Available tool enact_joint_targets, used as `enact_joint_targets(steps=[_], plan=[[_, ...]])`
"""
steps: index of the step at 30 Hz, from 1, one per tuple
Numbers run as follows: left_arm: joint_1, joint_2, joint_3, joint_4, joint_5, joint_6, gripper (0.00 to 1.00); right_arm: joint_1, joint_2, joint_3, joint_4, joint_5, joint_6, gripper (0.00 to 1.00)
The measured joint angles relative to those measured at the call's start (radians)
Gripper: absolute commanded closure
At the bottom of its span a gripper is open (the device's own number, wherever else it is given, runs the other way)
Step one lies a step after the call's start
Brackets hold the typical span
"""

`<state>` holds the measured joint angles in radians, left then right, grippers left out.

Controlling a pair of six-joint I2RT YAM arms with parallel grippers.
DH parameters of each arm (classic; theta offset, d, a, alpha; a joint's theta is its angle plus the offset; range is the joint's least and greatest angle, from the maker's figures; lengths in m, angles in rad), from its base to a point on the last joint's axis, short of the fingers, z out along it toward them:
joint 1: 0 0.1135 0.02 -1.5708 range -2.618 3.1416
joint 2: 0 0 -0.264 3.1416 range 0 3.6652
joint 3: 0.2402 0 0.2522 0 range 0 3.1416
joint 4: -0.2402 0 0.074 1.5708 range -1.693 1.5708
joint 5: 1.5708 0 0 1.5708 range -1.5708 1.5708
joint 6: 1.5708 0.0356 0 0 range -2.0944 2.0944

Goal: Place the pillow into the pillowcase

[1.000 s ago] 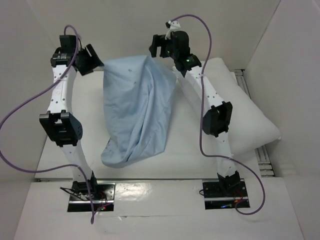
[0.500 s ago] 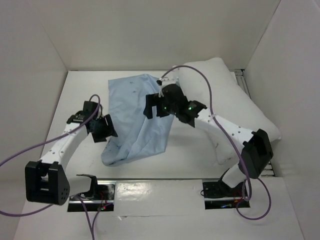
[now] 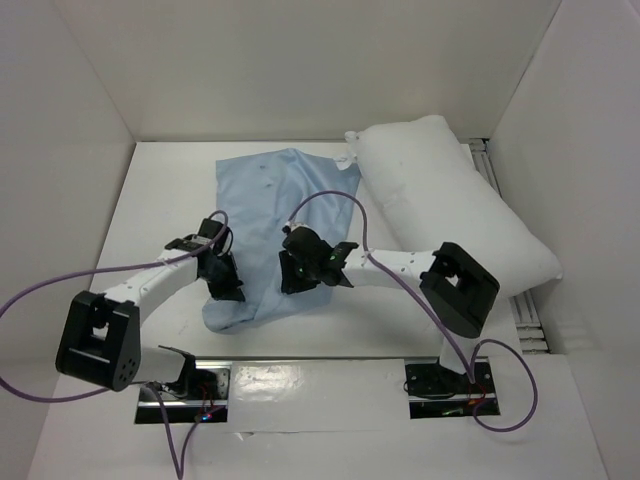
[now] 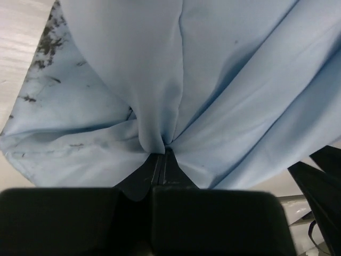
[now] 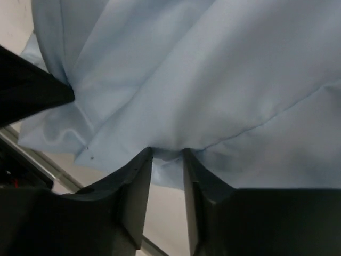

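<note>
A: Quick, where's the stuff?
B: Case (image 3: 275, 205) lies on the table (image 3: 165, 200), from the middle up to 12 o'clock, rumpled at its 6 o'clock end. Pillow (image 3: 450, 200) is at the case's 3 o'clock, its far corner just beside the cloth. None of it is inside.
A: Jaws?
B: Left gripper (image 4: 162, 156), at the case's 7 o'clock corner: jaws together, clamped on a pinch of case, folds fanning out from it. Right gripper (image 5: 168, 154), at 5 o'clock: jaws a little apart, cloth edge right at the tips. Can't tell if any of it is caught.
A: Step?
B: My read: working the case's near edge to get the mouth open. Insertion not started.
A: How to do it well?
B: Take one layer per side, at the hem. A wad through both layers would pin the mouth closed. Can't tell which end is the opening, so check that first. Then spread the two grips apart and face the mouth to 3 o'clock, toward the pillow. The cloth looks thin and will likely slip and sag, so lift slow. The pillow's plump; feed a corner in first.
A: Text, brands?
B: Nothing readable. Dark specks (image 4: 48, 32) on the case in the left wrist view, just marks. Small white tab (image 3: 351, 135) at the pillow's 11 o'clock corner, too small to read.
</note>
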<state>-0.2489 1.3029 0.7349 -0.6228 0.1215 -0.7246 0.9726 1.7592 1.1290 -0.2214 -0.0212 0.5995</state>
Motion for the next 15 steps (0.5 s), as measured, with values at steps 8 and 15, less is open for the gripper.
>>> enact_joint_targets(steps=[8,15], plan=[[-0.002,0.060,0.173,-0.042,-0.006,-0.002,1.00,-0.024,-0.010,0.001,-0.045,0.098,-0.007,1.00],[0.017,-0.095,0.406,-0.090,-0.036,0.022,1.00,-0.061,-0.356,0.003,-0.124,0.229,-0.053,1.00]])
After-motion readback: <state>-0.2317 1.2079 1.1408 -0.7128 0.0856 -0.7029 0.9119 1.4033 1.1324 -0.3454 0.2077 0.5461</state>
